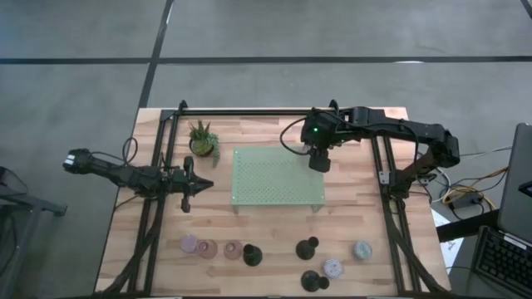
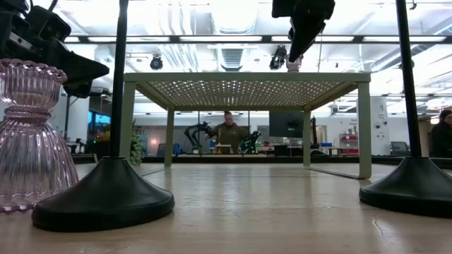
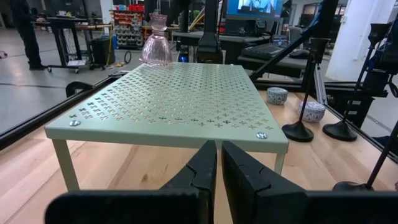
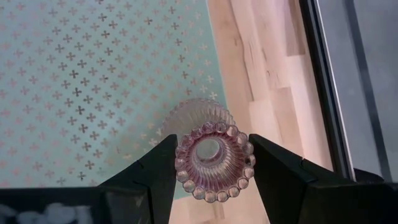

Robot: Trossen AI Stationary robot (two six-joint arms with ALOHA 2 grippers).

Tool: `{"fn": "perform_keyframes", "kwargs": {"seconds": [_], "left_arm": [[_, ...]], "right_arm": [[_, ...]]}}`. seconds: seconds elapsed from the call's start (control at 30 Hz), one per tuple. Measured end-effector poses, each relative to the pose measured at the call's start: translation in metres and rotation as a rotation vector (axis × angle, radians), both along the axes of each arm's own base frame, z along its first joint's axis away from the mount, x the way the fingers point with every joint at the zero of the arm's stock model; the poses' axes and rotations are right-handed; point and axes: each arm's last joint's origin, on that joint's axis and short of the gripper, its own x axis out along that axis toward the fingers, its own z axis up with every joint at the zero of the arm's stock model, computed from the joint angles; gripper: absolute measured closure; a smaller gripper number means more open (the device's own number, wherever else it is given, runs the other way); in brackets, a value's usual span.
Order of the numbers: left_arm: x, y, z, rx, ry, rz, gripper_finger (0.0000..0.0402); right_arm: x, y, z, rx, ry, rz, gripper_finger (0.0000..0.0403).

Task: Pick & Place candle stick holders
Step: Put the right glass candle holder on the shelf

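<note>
My right gripper (image 1: 320,159) hangs over the far right corner of the pale green perforated tray (image 1: 277,178), shut on a pinkish clear glass candle stick holder (image 4: 205,134). The left wrist view shows that holder (image 3: 157,45) upright at the tray's far corner. My left gripper (image 1: 205,184) waits shut and level, left of the tray, touching nothing. Several more holders stand on their round bases along the table's near edge: lilac (image 1: 189,243), pink (image 1: 207,248), black (image 1: 252,255) and blue-grey (image 1: 362,249). My right gripper pinches the holder's beaded top rim (image 4: 181,163) between its two fingers, one on each side. The fingers come from above, slanting steeply down. The holder stays upright below them, its wide base (image 4: 186,115) at the tray's top near the edge; I cannot tell whether it rests there.
A small green potted plant (image 1: 202,139) stands at the tray's far left. Black frame rails (image 1: 170,149) run along both sides of the table. In the low view a pink glass holder (image 2: 32,141) and two black round bases (image 2: 106,197) stand close to the near edge.
</note>
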Motion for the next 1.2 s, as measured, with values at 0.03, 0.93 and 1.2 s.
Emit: {"fn": "perform_keyframes", "kwargs": {"seconds": [0.03,0.93,1.2], "left_arm": [[0.0000,0.0000,0.0000,0.000,0.000,0.000,0.0371],[0.0000,0.0000,0.0000,0.000,0.000,0.000,0.0371],[0.0000,0.0000,0.0000,0.000,0.000,0.000,0.0371]], "right_arm": [[0.0000,0.0000,0.0000,0.000,0.000,0.000,0.0225],[0.0040,-0.0007,-0.0041,0.003,0.010,-0.002,0.0193],[0.0059,-0.0013,-0.0063,-0.005,0.023,0.002,0.0183]]}}
